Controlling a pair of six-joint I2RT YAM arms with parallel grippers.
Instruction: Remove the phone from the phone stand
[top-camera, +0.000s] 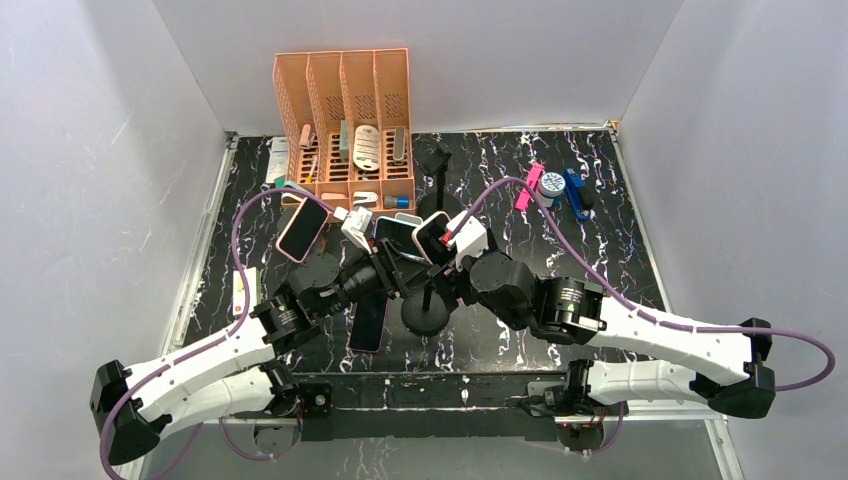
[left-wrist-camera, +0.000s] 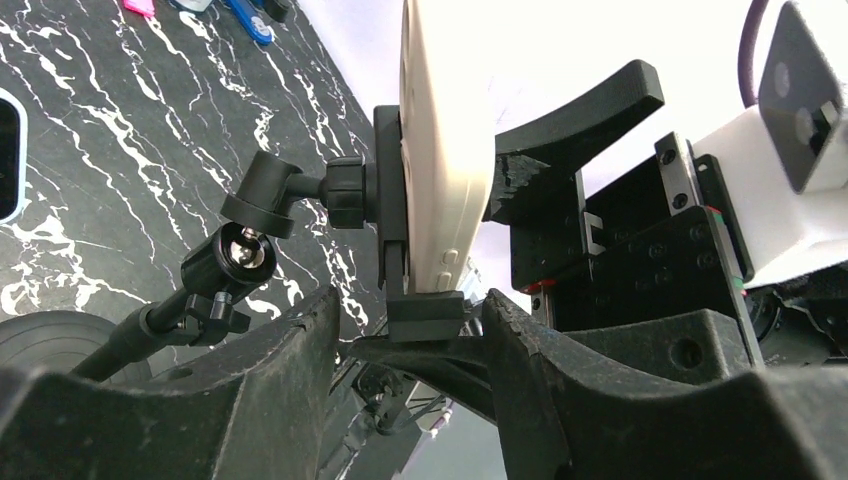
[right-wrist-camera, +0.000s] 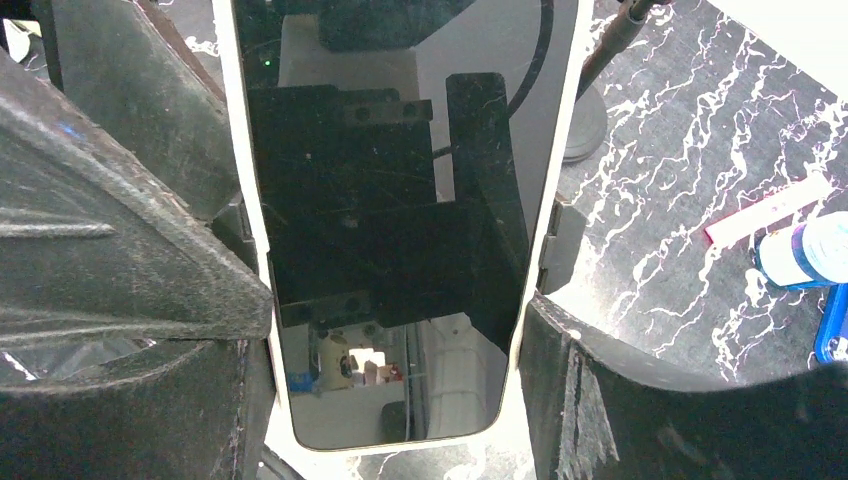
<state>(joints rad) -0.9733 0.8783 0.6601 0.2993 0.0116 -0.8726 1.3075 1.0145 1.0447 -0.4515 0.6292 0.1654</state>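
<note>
1. Centre of the bench (top-camera: 620, 250), both arms are in tight around the phone stand (left-wrist-camera: 262, 190), and the phone (right-wrist-camera: 390, 200) sits in its cradle, standing upright off the marbled top.
2. The right gripper (right-wrist-camera: 397, 310) comes at it screen-on. One finger presses each long edge of the cream case, so it is clamped across the phone's width.
3. The stand's side clips hug the case just above those fingers, so the phone is not out yet.
4. The left gripper (left-wrist-camera: 410, 300) works from below with its fingers spread apart. They sit either side of the cradle's lower foot, with a clear gap on one side and nothing gripped.
5. From the left wrist the phone shows edge-on, with the stand's ball joint and black stem behind it.
6. The screen is dark and shows only reflections, so there is no text on it to read.
7. A blue-and-white bottle (right-wrist-camera: 805, 250) lies off to the right beside a pink strip (right-wrist-camera: 765, 212), its label too blurred to read.
8. At the back stands an orange file rack (top-camera: 345, 90), its contents too small for any lettering.
9. Three more phones lie flat on the bench, including one pink-edged (top-camera: 303, 230) near the rack and one (top-camera: 368, 322) by the left arm.
</note>
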